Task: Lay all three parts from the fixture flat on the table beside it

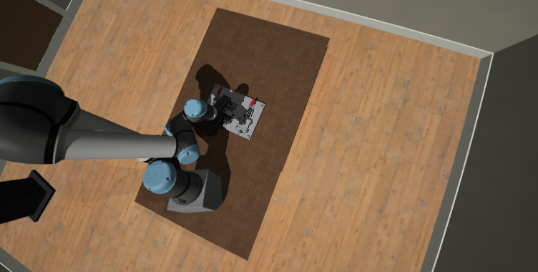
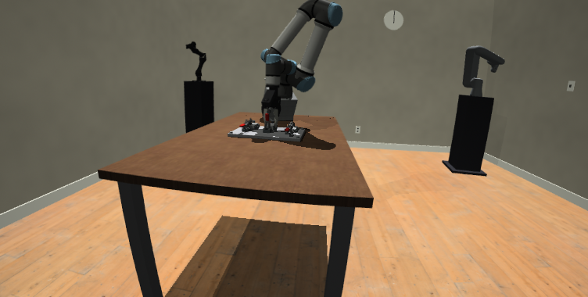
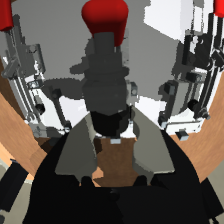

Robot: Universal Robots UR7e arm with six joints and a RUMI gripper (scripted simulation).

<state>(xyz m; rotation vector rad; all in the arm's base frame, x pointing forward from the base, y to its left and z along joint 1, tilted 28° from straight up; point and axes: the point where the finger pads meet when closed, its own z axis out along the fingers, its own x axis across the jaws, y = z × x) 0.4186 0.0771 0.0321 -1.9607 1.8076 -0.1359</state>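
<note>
Rig: UR7e, one arm only, so no nearer-arm choice; pincer [image 1: 227, 119] [image 2: 270, 125] [image 3: 114, 106] down low at fixture plate [image 1: 257, 115] [image 2: 236, 134] [image 3: 165, 17], approx. mid-plate.

Pincer: pinching, prob. the dark rounded part [image 3: 110, 122] at the 6 o'clock end of the middle toggle clamp [image 1: 230, 103] [image 2: 267, 116] [image 3: 105, 15]; exact contact w/ both pads hard to confirm.

Part: at fixture, between the tips, not yet on table [image 1: 286, 59] [image 2: 213, 162] [image 3: 116, 167]. Its own long axis: can't tell, mostly hidden.

Middle clamp: wrist view, body runs 12 to 6 o'clock, red grip at 12, straight ahead of the tips. Lift must clear it, so straight up first looks safest, then sideways to table.

Side clamps: red-tipped one at 10-11 o'clock [image 1: 219, 89] [image 2: 287, 129] [image 3: 5, 15], another at 1-2 o'clock [image 1: 252, 102] [image 2: 242, 125] [image 3: 219, 7], wrist view; both well apart from tips. Parts there: can't ID w/ confidence.

Wrist vs. others: wrist shows the dark piece btwn fingers; top has it hidden under gripper body, exterior too small to sort part from clamp. Exterior adds height: middle red grip stands upright, close by fingers, tips down near plate level; wrist can't give that.

Progress: early, I'd say; no part seen laid on table. Risk: snagging clamp on way up, or part slipping/tilting in pinch.
</note>
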